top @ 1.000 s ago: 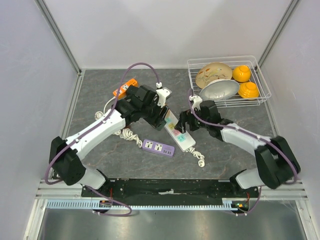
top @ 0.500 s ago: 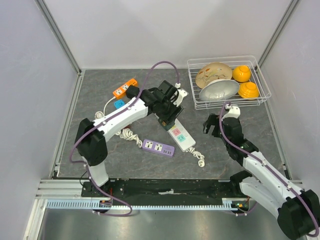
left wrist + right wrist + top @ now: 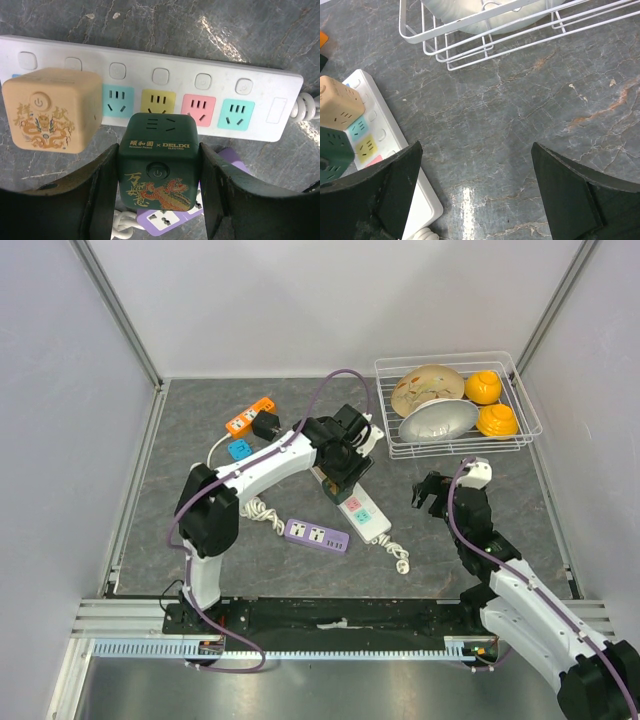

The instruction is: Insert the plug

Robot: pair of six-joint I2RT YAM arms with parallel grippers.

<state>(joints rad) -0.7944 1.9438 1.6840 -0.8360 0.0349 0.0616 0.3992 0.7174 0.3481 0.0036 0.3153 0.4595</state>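
Left wrist: green plug (image 3: 159, 160) between fingers (image 3: 95, 192)

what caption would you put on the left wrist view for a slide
Left gripper holds a dark green cube plug over the white power strip, beside a beige cube plug.
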